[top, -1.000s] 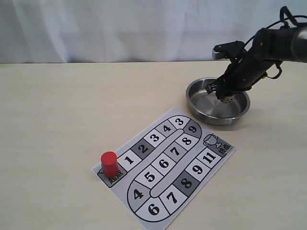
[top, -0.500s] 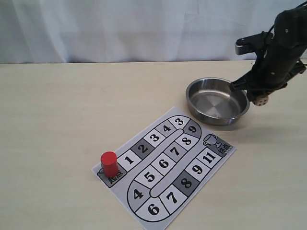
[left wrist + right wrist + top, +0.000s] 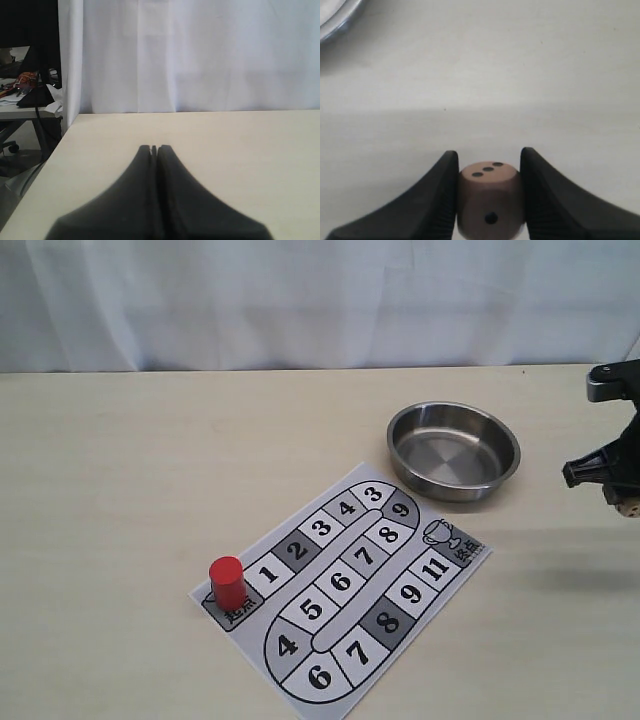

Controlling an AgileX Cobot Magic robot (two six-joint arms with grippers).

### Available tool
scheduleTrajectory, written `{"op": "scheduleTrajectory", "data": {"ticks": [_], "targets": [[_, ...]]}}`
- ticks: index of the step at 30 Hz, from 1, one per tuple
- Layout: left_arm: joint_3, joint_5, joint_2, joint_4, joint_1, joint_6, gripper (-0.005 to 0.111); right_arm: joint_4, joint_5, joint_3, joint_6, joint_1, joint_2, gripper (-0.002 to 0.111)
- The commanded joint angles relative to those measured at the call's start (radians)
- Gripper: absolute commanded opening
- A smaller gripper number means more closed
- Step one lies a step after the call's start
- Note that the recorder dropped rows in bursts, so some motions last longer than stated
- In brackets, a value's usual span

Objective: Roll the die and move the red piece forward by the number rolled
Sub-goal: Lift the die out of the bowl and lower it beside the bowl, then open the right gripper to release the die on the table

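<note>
One die [image 3: 490,200], with three pips on one face and one pip on another, sits pinched between the jaws of the right tool [image 3: 489,156], over the bench [image 3: 120,460] to the right of the single steel bowl [image 3: 455,490]. The one red piece [image 3: 227,581] stands upright on the grey corner square of the one printed game board [image 3: 340,582], just beside square 1. The left tool [image 3: 154,148] has its jaws pressed together.

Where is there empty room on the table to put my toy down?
Biggest bare patch: the table left of the board and bowl. Another lies right of the board, on the near side of the bowl. Crowded: the thin gap between bowl and board, and the right edge, where the right end effector holds the die.
</note>
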Motion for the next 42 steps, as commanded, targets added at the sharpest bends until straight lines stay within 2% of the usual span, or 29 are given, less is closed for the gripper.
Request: {"op": "scheduleTrajectory", "data": {"ticks": [1, 16, 19, 21, 24, 26, 30, 32, 42], "targets": [[-0.005, -0.013, -0.001, -0.001, 0.0, -0.002, 0.0, 0.001, -0.094, 0.028, -0.013, -0.005, -0.012, 0.004], [-0.005, -0.013, -0.001, -0.001, 0.0, -0.002, 0.0, -0.05, -0.18, 0.045, -0.062, -0.007, -0.002, 0.004], [-0.005, -0.013, -0.001, -0.001, 0.0, -0.002, 0.0, 0.075, -0.24, 0.068, -0.089, -0.005, -0.002, 0.004], [-0.005, -0.013, -0.001, -0.001, 0.0, -0.002, 0.0, 0.238, -0.24, 0.075, -0.21, -0.005, 0.003, 0.006], [-0.005, -0.013, -0.001, -0.001, 0.0, -0.002, 0.0, 0.54, -0.213, 0.075, -0.47, -0.005, 0.007, 0.019], [-0.005, -0.013, -0.001, -0.001, 0.0, -0.002, 0.0, 0.668, -0.211, 0.075, -0.58, -0.005, 0.01, 0.036], [-0.005, -0.013, -0.001, -0.001, 0.0, -0.002, 0.0, 0.684, -0.215, 0.075, -0.579, -0.005, 0.01, 0.083], [-0.005, -0.013, -0.001, -0.001, 0.0, -0.002, 0.0, 0.684, -0.215, 0.075, -0.581, -0.005, 0.01, 0.095], [-0.005, -0.013, -0.001, -0.001, 0.0, -0.002, 0.0, 0.626, -0.222, 0.075, -0.576, -0.005, 0.01, 0.088]]}}
